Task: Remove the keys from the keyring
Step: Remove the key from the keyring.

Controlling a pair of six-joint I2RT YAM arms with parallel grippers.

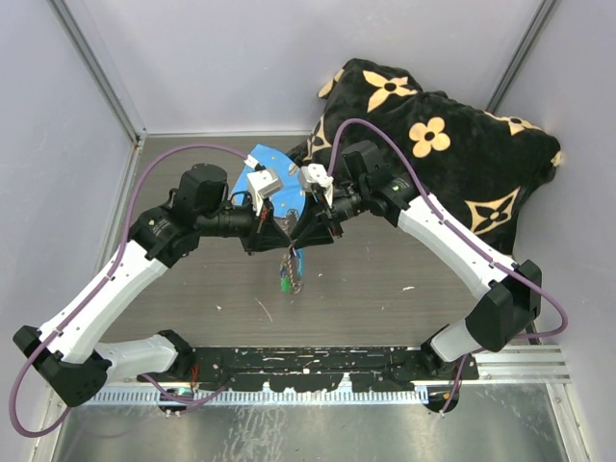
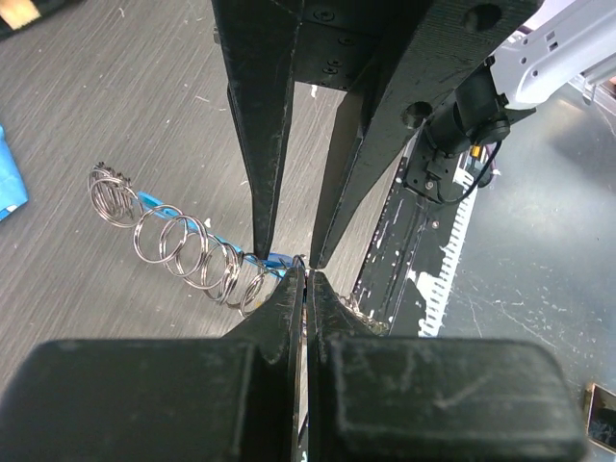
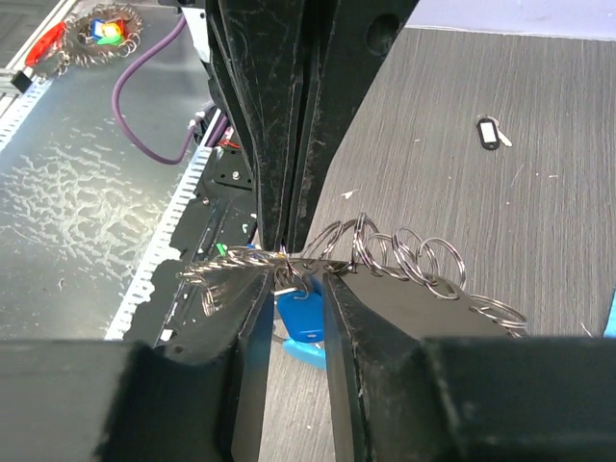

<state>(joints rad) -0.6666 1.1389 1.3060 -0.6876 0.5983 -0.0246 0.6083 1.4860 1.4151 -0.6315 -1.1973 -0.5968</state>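
Left hand clamps shut on the floppy, likely slippery keyring partway along; right hand, half-open, straddles neighbouring loops.

Close view from the left wrist. The left gripper fills the foreground, its two dark fingers pressed together with only a thin seam between them. Their tips pinch the keyring partway along. The keyring is a run of linked silver wire loops stretching away from the tips over the grey wood-grain tabletop. A light-blue piece shows behind the loops. Opposite, the right gripper points down at the same part, its jaws standing apart around the loops there. A black strip with white scuffs runs along the tabletop's near edge. A corner of blue cloth lies farther in from that edge.
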